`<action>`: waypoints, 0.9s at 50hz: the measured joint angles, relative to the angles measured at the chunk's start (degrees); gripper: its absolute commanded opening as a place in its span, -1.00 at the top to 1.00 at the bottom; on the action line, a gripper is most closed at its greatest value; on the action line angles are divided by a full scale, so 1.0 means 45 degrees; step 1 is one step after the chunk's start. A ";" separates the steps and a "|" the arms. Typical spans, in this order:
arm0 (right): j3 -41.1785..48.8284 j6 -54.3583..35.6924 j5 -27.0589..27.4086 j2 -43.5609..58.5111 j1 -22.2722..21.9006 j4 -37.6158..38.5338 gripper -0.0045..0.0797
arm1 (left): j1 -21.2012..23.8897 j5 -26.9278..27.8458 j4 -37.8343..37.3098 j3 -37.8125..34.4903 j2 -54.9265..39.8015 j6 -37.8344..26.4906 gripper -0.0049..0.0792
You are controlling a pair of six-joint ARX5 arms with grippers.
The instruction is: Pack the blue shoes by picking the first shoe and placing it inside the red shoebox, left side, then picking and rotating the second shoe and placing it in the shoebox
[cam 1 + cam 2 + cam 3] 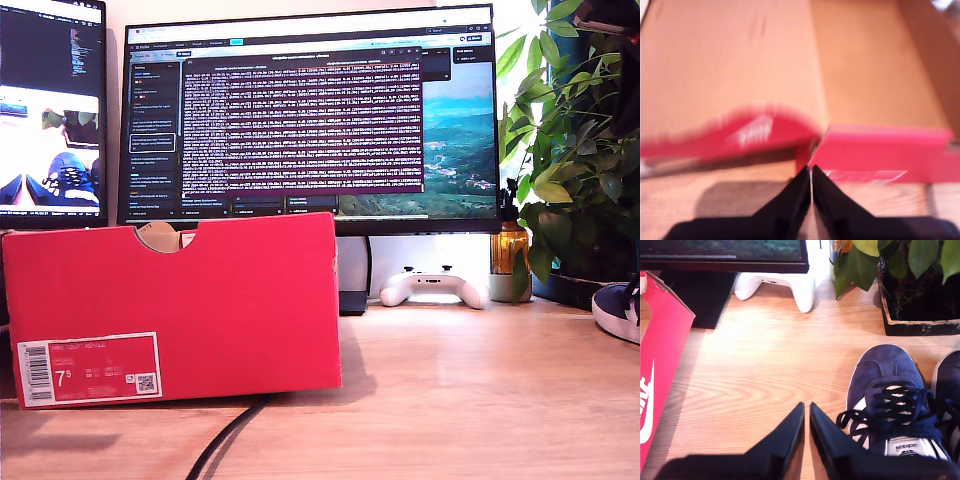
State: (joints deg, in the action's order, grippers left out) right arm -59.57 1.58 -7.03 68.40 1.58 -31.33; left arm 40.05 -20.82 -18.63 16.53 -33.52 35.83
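The red shoebox (200,300) stands at the exterior view's left, label and notched edge facing the camera. One blue shoe's toe (616,308) shows at that view's right edge. In the blurred first wrist view my first gripper (811,172) is shut and empty, just outside the shoebox (880,150), whose brown inside shows no shoe. In the second wrist view my second gripper (806,407) is shut on nothing, above bare table beside a blue shoe (887,400) with black laces. The other shoe (947,390) lies to its right. Only part of my second gripper shows in the exterior view.
Behind the shoebox stands a large monitor (310,110). A white game controller (435,287) lies under it, and a potted plant (580,150) stands at the exterior view's right near the shoes. A black cable (225,440) runs along the wooden table (470,400) in front.
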 measured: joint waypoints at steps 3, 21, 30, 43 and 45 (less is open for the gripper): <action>0.0000 0.0000 0.0005 0.0000 0.0000 0.0000 0.89 | 0.0335 -0.0486 0.0369 -0.0024 0.0005 0.0189 0.93; 0.0000 0.0000 0.0029 0.0000 0.0000 -0.0957 0.89 | 0.0656 -0.1078 0.1447 -0.1554 -0.0024 0.0325 0.93; 0.0000 0.0005 0.0029 0.0000 0.0000 -0.1758 0.89 | 0.0656 -0.1137 0.2778 -0.1637 0.0010 0.0311 0.93; 0.0000 0.0262 0.0029 0.0000 0.0000 -0.2749 0.89 | 0.0646 -0.1151 0.3857 -0.2297 -0.0015 -0.0612 0.93; 0.0000 0.0272 0.0029 0.0000 0.0000 -0.2939 0.89 | 0.0578 -0.1132 0.4109 -0.2297 -0.0019 -0.0772 0.93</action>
State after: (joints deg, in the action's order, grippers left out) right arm -59.57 2.81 -6.90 68.40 1.58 -44.56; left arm 42.65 -25.91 -0.14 6.20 -33.61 32.36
